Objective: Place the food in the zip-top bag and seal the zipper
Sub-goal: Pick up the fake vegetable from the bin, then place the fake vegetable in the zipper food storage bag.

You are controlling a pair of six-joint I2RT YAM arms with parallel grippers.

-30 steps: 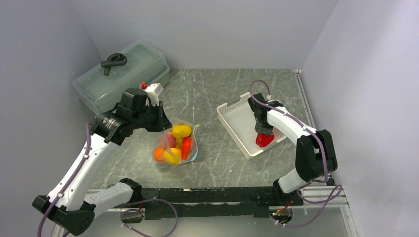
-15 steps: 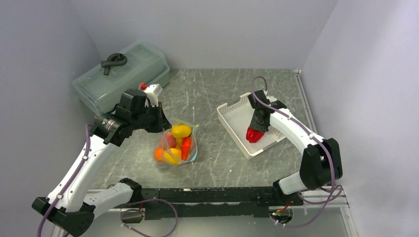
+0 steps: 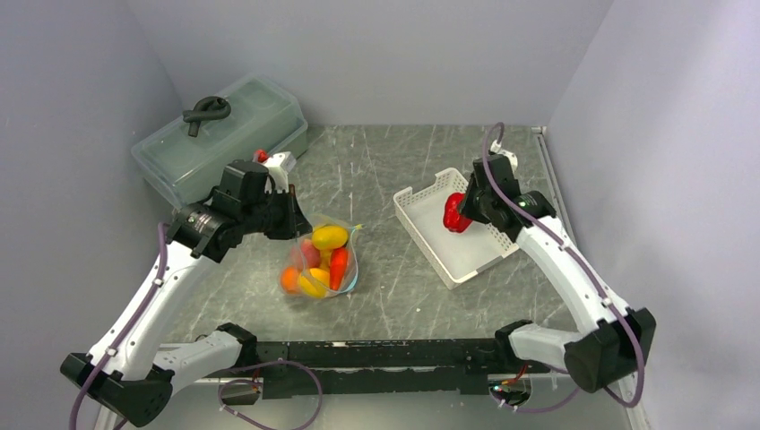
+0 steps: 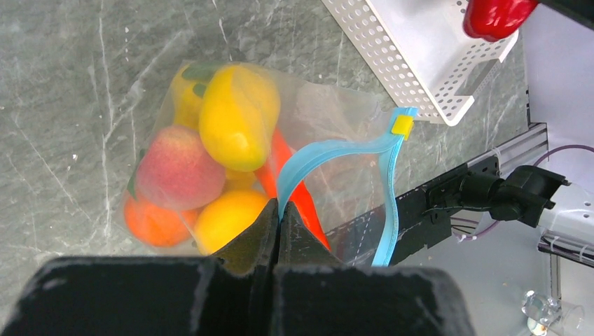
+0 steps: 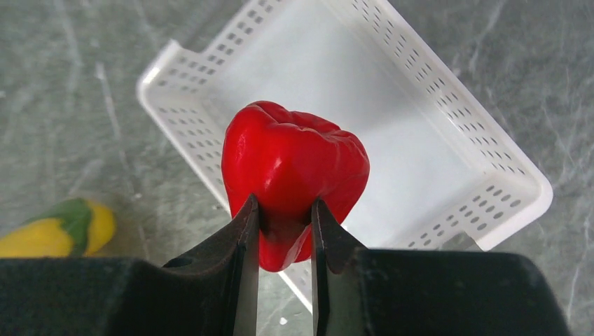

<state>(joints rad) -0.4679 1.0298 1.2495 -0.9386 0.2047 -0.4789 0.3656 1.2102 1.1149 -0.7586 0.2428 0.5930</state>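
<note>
Right hand (image 5: 284,218): both fingers clamped on the lower end of a glossy red toy pepper (image 5: 294,161), held clear in the air. Beneath and beyond this hand sits a white perforated plastic basket (image 5: 413,112) on the grey marbled worktop (image 5: 84,84).

Left hand (image 4: 278,213): fingers pinched together on the thin teal-blue plastic zipper strip (image 4: 329,149) of the clear, crinkly plastic zip-top bag (image 4: 336,112). The strip loops open just ahead of the fingertips.

Inside the bag, beyond the fingertips: yellow toy mango (image 4: 238,115), pink toy peach (image 4: 178,168), orange toy fruit (image 4: 154,224), yellow toy lemon (image 4: 228,220), orange-red toy carrot (image 4: 302,201).

Bag bottom appears to rest on the worktop; the top view leaves this uncertain.
</note>
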